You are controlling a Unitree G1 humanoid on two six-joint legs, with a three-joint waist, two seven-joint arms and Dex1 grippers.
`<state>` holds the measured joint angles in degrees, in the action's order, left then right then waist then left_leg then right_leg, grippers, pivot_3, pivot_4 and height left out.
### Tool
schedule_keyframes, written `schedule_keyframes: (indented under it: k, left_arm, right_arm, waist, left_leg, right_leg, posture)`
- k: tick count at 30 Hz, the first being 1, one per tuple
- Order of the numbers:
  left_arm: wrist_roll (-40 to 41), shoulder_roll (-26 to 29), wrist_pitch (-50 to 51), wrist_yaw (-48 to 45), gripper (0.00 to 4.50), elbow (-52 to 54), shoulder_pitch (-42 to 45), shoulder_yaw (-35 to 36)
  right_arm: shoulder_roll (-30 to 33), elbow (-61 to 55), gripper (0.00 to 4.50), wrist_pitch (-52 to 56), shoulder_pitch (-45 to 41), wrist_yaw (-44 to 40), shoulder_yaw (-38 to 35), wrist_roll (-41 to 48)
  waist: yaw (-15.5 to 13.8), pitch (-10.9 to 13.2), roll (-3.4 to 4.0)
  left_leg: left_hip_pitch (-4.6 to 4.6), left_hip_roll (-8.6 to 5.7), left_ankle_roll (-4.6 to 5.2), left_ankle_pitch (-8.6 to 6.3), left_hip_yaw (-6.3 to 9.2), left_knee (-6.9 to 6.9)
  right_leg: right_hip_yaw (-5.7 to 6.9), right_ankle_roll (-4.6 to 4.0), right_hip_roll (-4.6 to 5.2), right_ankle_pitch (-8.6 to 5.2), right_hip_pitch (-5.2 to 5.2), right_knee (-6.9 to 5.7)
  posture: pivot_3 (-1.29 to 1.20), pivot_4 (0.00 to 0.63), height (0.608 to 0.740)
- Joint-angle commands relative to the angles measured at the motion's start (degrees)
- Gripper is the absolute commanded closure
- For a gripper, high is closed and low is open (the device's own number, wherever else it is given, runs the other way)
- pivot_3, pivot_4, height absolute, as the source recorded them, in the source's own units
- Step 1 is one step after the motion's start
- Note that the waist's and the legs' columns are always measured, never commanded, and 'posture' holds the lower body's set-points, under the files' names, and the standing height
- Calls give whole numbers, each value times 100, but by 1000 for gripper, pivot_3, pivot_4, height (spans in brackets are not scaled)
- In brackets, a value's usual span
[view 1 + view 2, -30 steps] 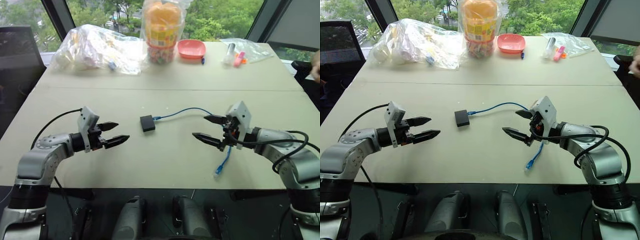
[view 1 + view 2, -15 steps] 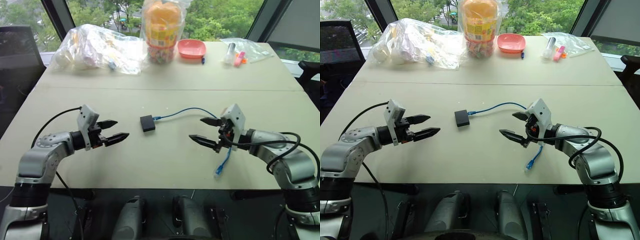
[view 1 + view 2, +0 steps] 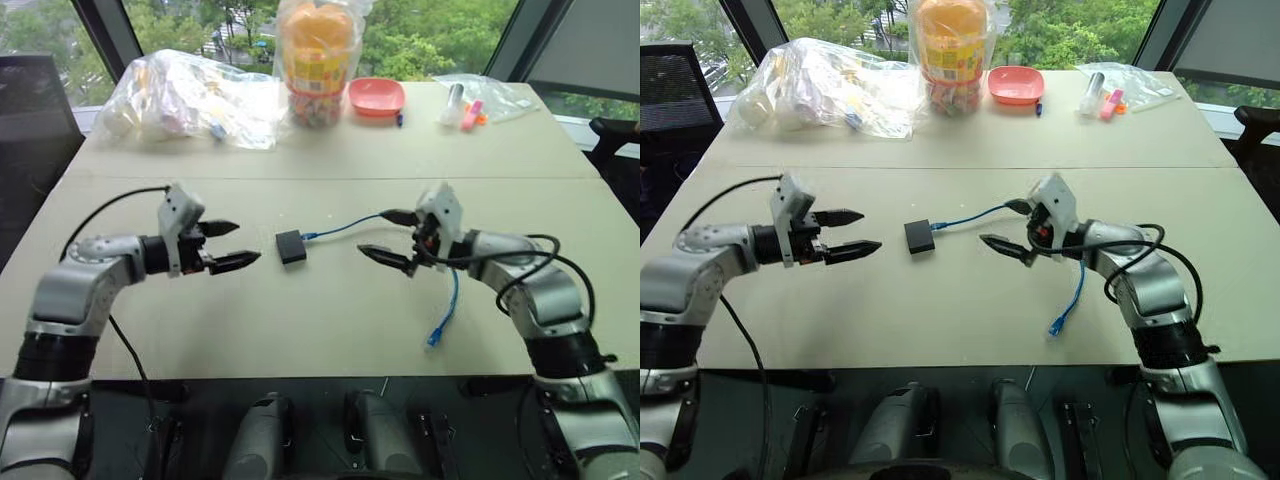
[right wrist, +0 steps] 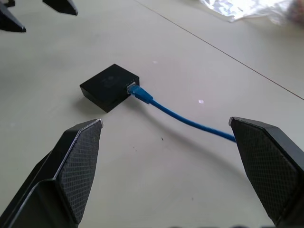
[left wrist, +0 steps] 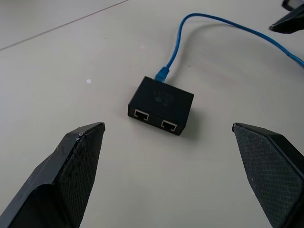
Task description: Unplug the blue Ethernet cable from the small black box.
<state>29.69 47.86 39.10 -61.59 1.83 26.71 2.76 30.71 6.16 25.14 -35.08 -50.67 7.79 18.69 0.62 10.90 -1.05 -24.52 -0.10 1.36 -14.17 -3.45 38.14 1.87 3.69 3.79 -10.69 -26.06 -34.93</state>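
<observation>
Between the two grippers, near the middle of the beige tabletop (image 3: 330,310), lies the small black box (image 3: 291,246), flat on the surface and apart from both arms. The blue Ethernet cable (image 3: 345,226) is still plugged into the side of the box that faces the robot's right. From that plug the cable runs away to the right in a shallow arc, passes by the right gripper (image 3: 390,236), then bends and trails toward the near edge of the tabletop, where its free plug lies loose.

Each gripper hangs a little above the tabletop with its jaws spread wide apart and holding nothing. The left gripper (image 3: 228,246) points at the box from the robot's left; in the left wrist view the box sits straight ahead between the fingers, showing two empty ports on the side toward that gripper, with the cable leaving from the opposite side. The right gripper points at the box from the robot's right, so the plugged end and the first stretch of cable lie directly ahead of it and along its line of reach.

As a judgement, the plug must be drawn out toward the right, along the cable's own line, so the right gripper is better placed for the plug and the left for steadying the box.
</observation>
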Motion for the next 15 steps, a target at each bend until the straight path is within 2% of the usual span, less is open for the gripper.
schedule_keyframes:
  k: [1,4,9,11,13,15]
  left_arm:
    - [240,510,247,-610,21,210,99,98]
    - [345,812,319,-818,21,310,-38,278]
    - [481,714,355,-443,21,621,-484,653]
    - [505,674,363,-314,0,853,-751,744]
    - [583,651,443,-179,0,1058,-977,897]
    - [658,624,502,-48,0,1190,-1165,1034]
  right_arm:
    - [-628,1792,0,-1033,-1066,-478,430,-518]
    - [-1219,3523,0,-1845,-1975,-935,687,-914]
    - [-1859,5875,0,-2995,-2839,-1242,1199,-1913]
    - [-1935,6342,545,-3329,-2977,-1216,1302,-2217]
    - [-1981,6587,1292,-3539,-3081,-1275,1311,-2385]
    - [-2021,6707,2314,-3693,-3164,-1307,1283,-2514]
  waist:
    - [66,2,-4]
    - [132,4,-2]
    - [127,3,-4]
    - [154,3,-5]
    - [160,1,-8]
    - [170,1,-8]
  left_leg:
    - [0,0,1,0,-4,-2]
    - [0,2,2,1,-21,-5]
    - [0,-2,2,1,-16,-6]
    - [1,-9,3,1,-20,-6]
    - [11,-9,3,1,-23,-4]
    - [26,-7,-2,2,-15,-3]
  right_leg:
    - [-1,1,-3,0,-2,-2]
    - [-7,5,-20,1,-16,-19]
    - [-4,11,-17,1,-12,-28]
    - [-6,11,-8,2,-9,-26]
    - [-8,11,-3,2,1,-26]
    - [-8,8,0,1,18,-26]
  posture:
    - [0,150,740]
    - [0,150,740]
    - [0,150,740]
    - [0,150,740]
    - [0,150,740]
    - [0,150,740]
